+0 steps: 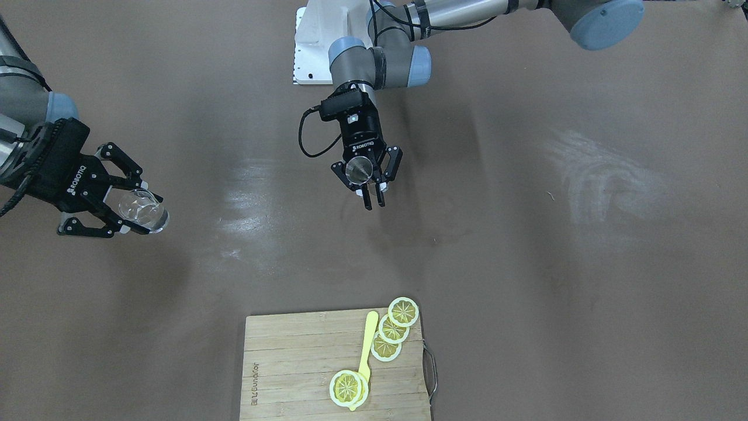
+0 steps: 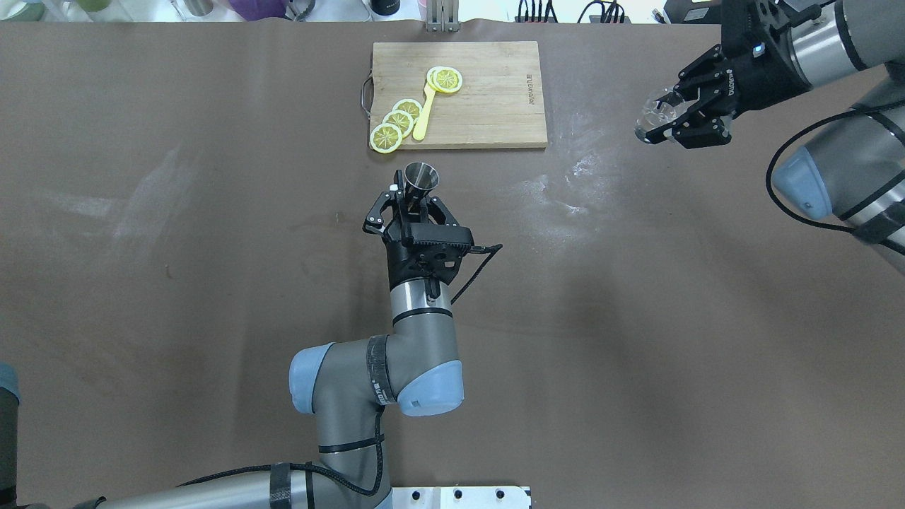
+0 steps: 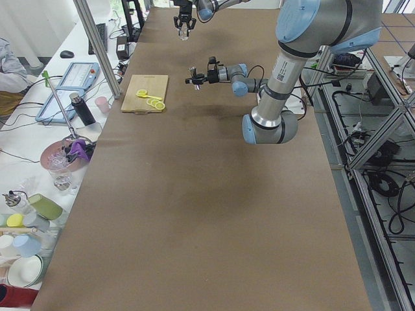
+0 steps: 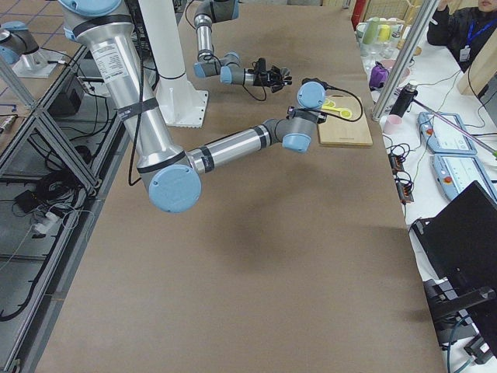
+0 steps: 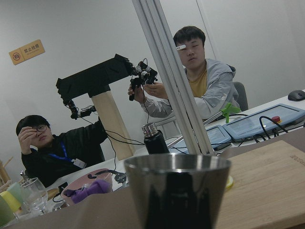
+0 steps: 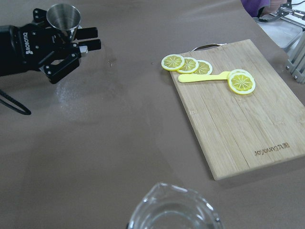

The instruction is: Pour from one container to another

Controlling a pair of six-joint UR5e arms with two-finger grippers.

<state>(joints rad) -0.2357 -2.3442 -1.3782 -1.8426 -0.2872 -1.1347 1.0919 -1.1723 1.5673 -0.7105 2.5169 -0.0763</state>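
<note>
A small steel jigger cup [image 2: 420, 181] is held upright above the table's middle, with my left gripper [image 2: 410, 205] shut on its lower part. The cup's rim fills the bottom of the left wrist view [image 5: 177, 164], and it shows from above as a round disc [image 1: 359, 168]. Far off to the side, my right gripper [image 2: 670, 116] is shut on a clear glass [image 2: 654, 114], held above the table and tilted on its side [image 1: 144, 211]. The glass rim sits at the bottom of the right wrist view [image 6: 174, 212], which also shows the jigger [image 6: 64, 18].
A wooden cutting board [image 2: 488, 113] at the table's far edge carries lemon slices [image 2: 396, 121] and a yellow spoon [image 2: 424, 113]. Beyond the far edge are bottles, cups, tablets and seated operators [image 5: 200, 71]. An aluminium post [image 5: 171, 81] stands there.
</note>
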